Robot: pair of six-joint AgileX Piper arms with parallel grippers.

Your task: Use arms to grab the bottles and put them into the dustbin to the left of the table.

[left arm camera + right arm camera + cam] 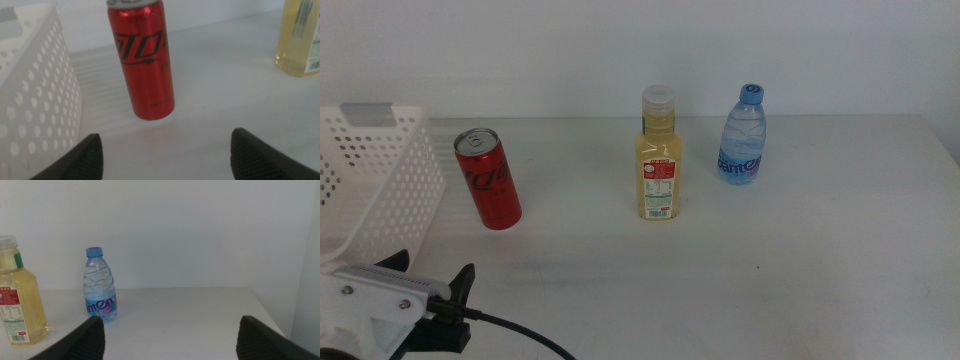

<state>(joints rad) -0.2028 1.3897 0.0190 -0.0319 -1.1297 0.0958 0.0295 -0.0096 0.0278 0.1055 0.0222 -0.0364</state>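
Red soda can [489,180]: you find it upright on the table [740,280], just beside the dustbin [380,175], nearest of the three containers to your left arm; long axis vertical.
Bearing from left gripper [165,152]: in the left wrist view the can stands straight ahead of the jaws, centred between them but still apart from them; nothing lies between.
Left gripper state: jaws spread wide, holding nothing; in the middle view it sits low at the near left corner, in front of the dustbin.
Yellow juice bottle [658,155]: upright at mid-table, well apart from the can, farther from your left arm.
Water bottle [744,135]: upright, a little behind and to the right of the juice bottle, nearest your right side.
Right gripper [167,337]: out of the middle view; its wrist view shows jaws spread, empty, with the water bottle ahead and well off.
Dustbin: white perforated basket at the left edge; you cannot see its inside from here.
Judgement: your left arm likely takes the can first, by a straight forward reach and a side-on grip across the upright body.
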